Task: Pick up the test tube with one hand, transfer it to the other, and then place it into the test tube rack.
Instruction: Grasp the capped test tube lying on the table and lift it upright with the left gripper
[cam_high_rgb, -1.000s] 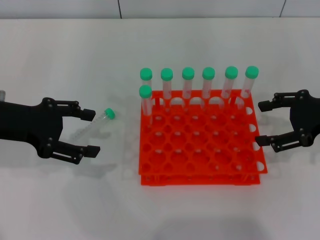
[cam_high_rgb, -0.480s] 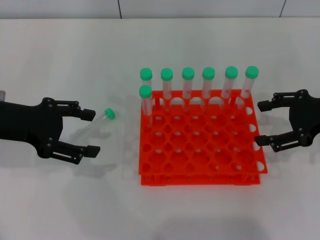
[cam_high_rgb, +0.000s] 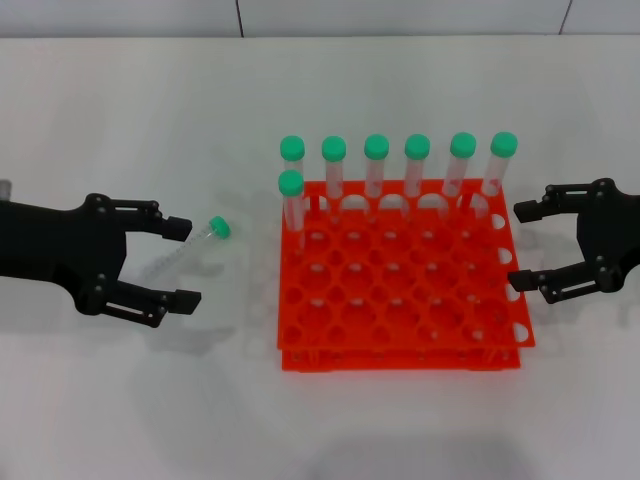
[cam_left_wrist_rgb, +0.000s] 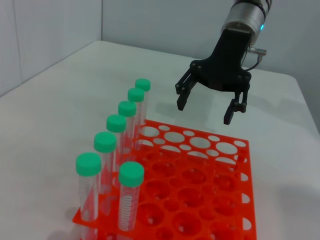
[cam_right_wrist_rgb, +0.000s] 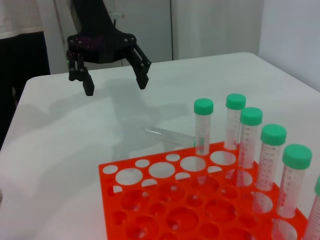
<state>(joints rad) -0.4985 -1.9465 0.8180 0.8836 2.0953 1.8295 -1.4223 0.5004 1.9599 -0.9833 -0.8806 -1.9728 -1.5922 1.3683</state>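
From my head camera: the loose tube (cam_high_rgb: 190, 246) is lying flat on the table (cam_high_rgb: 120, 120), green cap toward the rack (cam_high_rgb: 400, 285), just off the upper finger of my left claw (cam_high_rgb: 182, 262). That claw is wide open with nothing in it, high above the table. My right claw (cam_high_rgb: 524, 245) is parked on the far side of the rack, also spread open and empty. Six capped tubes (cam_high_rgb: 376, 165) stand along the rack's back edge, with a seventh one row in front at the left end.

Left wrist camera: looking across the rack at my right claw (cam_left_wrist_rgb: 206, 109) hanging open above the table, nothing in it.

Right wrist camera: my left claw (cam_right_wrist_rgb: 115, 82) open in the air beyond the rack, and the loose tube (cam_right_wrist_rgb: 167, 133) lying on the table past the rack's edge.

So basically nothing's done yet, I'd say. Grab, handoff and drop-in are all left.
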